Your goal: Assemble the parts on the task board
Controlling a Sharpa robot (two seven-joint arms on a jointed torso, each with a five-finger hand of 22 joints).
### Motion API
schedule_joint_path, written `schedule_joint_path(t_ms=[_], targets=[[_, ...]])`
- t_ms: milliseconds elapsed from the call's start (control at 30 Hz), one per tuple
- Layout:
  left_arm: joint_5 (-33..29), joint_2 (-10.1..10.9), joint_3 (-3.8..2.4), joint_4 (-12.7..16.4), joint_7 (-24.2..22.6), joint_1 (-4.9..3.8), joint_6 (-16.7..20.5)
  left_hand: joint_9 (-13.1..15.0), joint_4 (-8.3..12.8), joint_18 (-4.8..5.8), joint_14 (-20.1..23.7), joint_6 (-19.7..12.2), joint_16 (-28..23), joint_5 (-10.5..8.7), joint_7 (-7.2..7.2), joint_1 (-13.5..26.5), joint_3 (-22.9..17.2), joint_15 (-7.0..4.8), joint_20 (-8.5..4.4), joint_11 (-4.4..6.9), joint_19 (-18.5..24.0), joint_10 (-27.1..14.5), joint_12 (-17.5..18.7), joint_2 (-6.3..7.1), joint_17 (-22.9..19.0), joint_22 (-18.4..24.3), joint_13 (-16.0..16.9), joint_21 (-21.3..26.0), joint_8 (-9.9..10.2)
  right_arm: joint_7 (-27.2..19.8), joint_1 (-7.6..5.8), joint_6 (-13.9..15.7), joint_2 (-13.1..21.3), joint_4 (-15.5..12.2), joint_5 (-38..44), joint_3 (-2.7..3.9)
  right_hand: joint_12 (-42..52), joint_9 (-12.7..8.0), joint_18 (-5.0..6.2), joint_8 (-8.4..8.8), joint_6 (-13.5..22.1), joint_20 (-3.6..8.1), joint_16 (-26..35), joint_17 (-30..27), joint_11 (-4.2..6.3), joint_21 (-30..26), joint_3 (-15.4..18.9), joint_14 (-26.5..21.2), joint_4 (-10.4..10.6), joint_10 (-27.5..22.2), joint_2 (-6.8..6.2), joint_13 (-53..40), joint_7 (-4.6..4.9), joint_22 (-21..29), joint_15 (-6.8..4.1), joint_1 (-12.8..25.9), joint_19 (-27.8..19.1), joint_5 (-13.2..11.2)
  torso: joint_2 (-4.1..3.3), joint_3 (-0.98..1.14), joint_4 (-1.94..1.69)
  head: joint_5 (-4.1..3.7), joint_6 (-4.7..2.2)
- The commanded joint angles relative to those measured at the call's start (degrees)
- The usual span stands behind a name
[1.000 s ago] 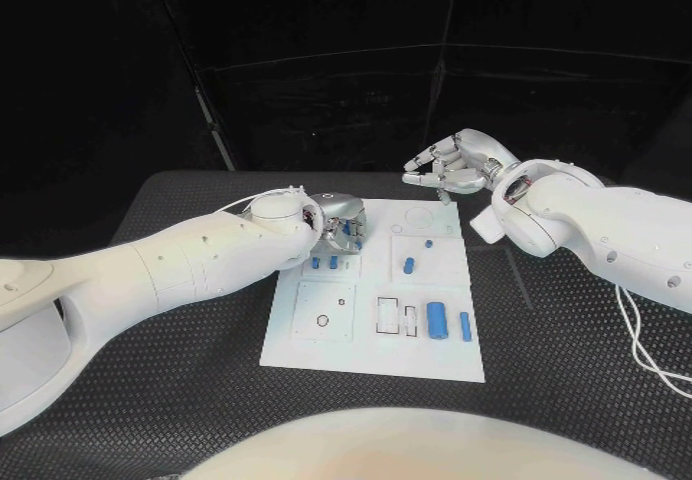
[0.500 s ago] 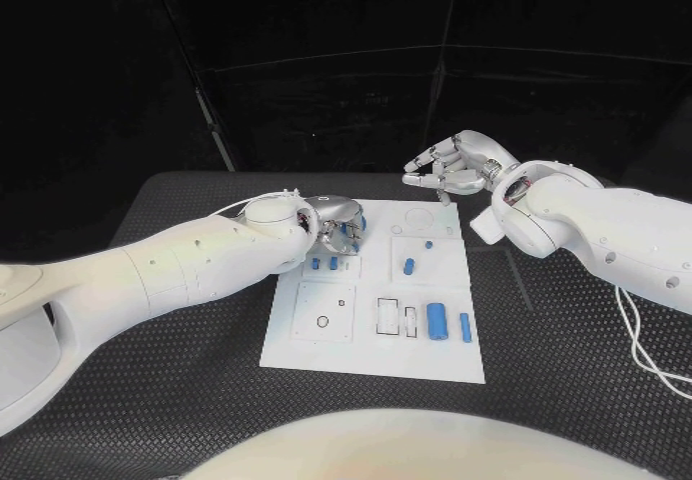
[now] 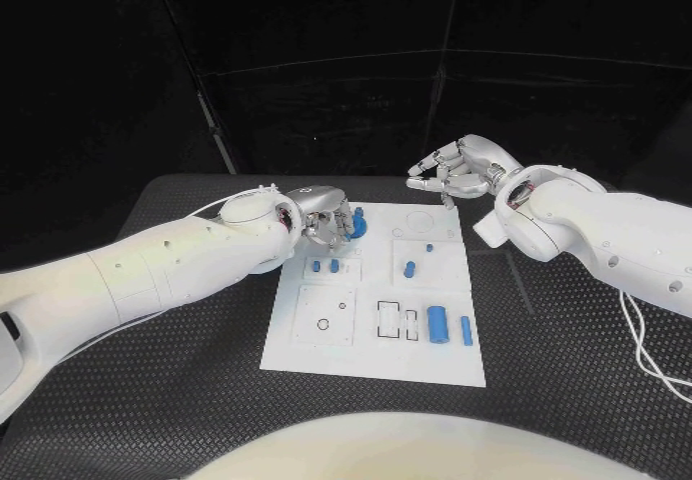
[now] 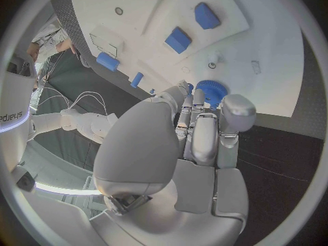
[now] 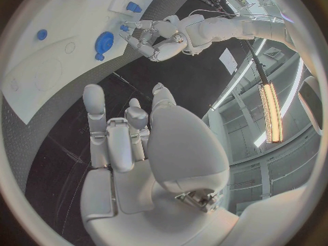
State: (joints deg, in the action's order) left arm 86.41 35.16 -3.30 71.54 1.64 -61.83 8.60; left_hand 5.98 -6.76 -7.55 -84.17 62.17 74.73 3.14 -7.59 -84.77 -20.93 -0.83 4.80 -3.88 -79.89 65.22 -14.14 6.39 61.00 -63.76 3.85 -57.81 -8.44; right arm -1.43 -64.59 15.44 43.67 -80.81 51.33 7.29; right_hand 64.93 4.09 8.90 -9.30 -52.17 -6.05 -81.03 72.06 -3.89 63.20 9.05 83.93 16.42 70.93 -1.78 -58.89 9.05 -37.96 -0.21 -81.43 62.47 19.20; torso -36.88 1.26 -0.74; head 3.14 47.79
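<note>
Two robot hands worked over the desk: task board lay mid-desk, long axis toward the far edge. Left robot hand pinched a blue gear above the board's far-left corner; it could slip. Right robot hand hovered off the far edge, fingers curled, holding nothing.

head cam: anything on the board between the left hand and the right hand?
A blue gear beside the left hand, then bare task board surface with empty circular outlines, per head view. Left hand is at a blue gear; right hand hovers past the far edge.
</note>
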Motion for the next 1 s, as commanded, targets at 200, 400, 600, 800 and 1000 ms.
schedule_joint_path(t_ms=[200,400,600,800,1000], targets=[[-2.72,2.99,-0.30,1.12,0.69,0.32,-0.33,-0.15,-0.13,0.87,-0.97,0.58,0.24,-0.16,-0.11,1.08,-0.55,-0.13,0.00,-0.01,-0.51,0.93,0.86,0.43,-0.29,-0.31,0.03,-0.49,0.48,-0.47,-0.06,-0.33,0.16,-0.06,0.07,0.03,0.21,-0.06,0.40,-0.30,0.10,0.31,0.33,0.06,0.13,-0.33,0.20,2.45,-0.15,0.29,0.64,-0.06,-0.29,0.04,-0.35,-0.15,0.08,0.29,-0.07,0.01,0.12,0.24,-0.13],[-2.93,3.80,-0.33,1.11,1.12,0.71,-1.08,-0.18,-0.14,0.88,-0.97,0.60,0.25,-0.16,-0.10,1.18,-0.56,-0.13,0.00,-0.01,-0.53,0.98,0.96,0.57,-0.32,-0.38,0.03,-0.55,0.54,-0.45,-0.03,-0.37,0.18,-0.05,0.07,0.03,0.21,-0.06,0.40,-0.30,0.10,0.31,0.33,0.06,0.13,-0.33,0.20,2.45,-0.15,0.29,0.64,-0.06,-0.29,0.04,-0.35,-0.15,0.08,0.29,-0.09,-0.01,0.11,0.28,-0.11],[-2.98,3.71,-0.34,0.87,1.31,0.93,-1.59,-0.19,-0.13,0.88,-0.96,0.61,0.23,-0.16,-0.09,1.22,-0.56,-0.13,0.00,-0.01,-0.52,1.01,1.01,0.63,-0.38,-0.39,0.03,-0.55,0.57,-0.44,0.02,-0.39,0.15,-0.05,0.07,0.03,0.21,-0.06,0.40,-0.30,0.10,0.31,0.33,0.06,0.13,-0.33,0.20,2.45,-0.15,0.29,0.64,-0.06,-0.29,0.04,-0.35,-0.15,0.08,0.29,-0.09,0.03,0.20,0.44,-0.07],[-2.99,3.24,-0.35,0.47,1.37,1.04,-1.94,-0.20,-0.13,0.88,-0.95,0.62,0.24,-0.16,-0.09,1.23,-0.58,-0.13,0.01,0.00,-0.53,1.03,1.03,0.65,-0.38,-0.42,0.03,-0.58,0.59,-0.44,0.03,-0.38,0.13,-0.04,0.07,0.03,0.21,-0.05,0.40,-0.35,0.07,0.32,0.37,0.00,0.14,-0.33,0.23,2.44,-0.19,0.28,0.74,-0.03,-0.30,0.03,-0.36,-0.23,0.11,0.31,-0.11,0.04,0.18,0.37,0.03],[-3.00,2.73,-0.35,-0.17,1.40,1.10,-2.13,-0.21,-0.11,0.90,-0.94,0.64,0.22,-0.16,-0.08,1.23,-0.61,-0.13,0.01,0.01,-0.55,1.07,1.06,0.66,-0.44,-0.50,0.04,-0.66,0.60,-0.41,0.04,-0.36,0.10,-0.06,0.07,0.03,0.21,-0.05,0.40,-0.35,0.07,0.32,0.37,0.00,0.14,-0.33,0.23,2.44,-0.19,0.28,0.74,-0.03,-0.30,0.03,-0.36,-0.23,0.11,0.31,-0.09,0.03,0.16,0.33,0.10]])
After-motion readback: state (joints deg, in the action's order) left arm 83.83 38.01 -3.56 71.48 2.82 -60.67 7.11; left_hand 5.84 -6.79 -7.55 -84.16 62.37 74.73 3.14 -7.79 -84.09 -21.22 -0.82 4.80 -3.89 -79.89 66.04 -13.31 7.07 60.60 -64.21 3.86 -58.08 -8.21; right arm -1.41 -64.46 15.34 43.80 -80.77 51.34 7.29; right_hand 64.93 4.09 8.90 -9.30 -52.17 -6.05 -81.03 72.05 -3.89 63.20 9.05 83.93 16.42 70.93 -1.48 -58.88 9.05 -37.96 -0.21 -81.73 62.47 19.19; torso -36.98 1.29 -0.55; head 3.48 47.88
